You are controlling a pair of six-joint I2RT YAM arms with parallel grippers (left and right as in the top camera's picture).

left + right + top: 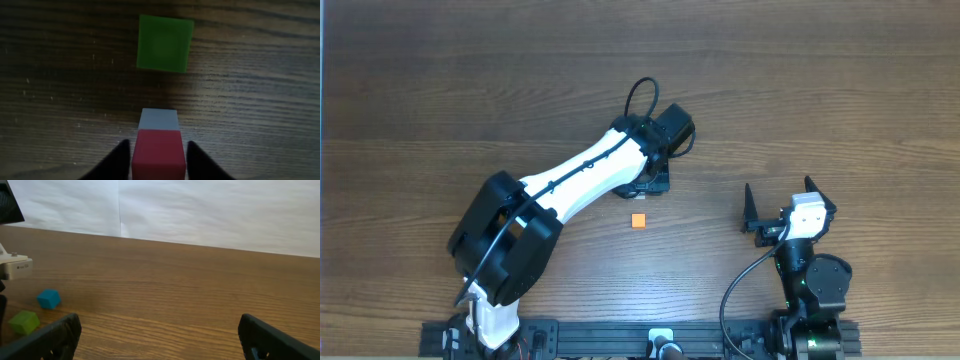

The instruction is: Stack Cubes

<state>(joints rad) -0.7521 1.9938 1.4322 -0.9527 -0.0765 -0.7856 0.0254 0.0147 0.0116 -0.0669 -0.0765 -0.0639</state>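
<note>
**A:** Left wrist view: which step is this?

**B:** Placing, I'd judge. The left end effector [158,143] is releasing the red cube [158,156], directly over the grey cube [158,119] on the counter [260,100]. I can't tell whether they touch.

**A:** Next?

**B:** Probably finish letting go, then move clear. The right end effector [778,190] rests released near its base.

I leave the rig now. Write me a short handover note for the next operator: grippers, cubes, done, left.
Left gripper: fingers opening to release the red cube.
Right gripper: open, empty.
White cube directly against the red one; green cube and blue cube lie singly on the table; orange cube alone.
Done: cannot tell whether red rests on white.
Left: green, blue, orange unstacked.
</note>
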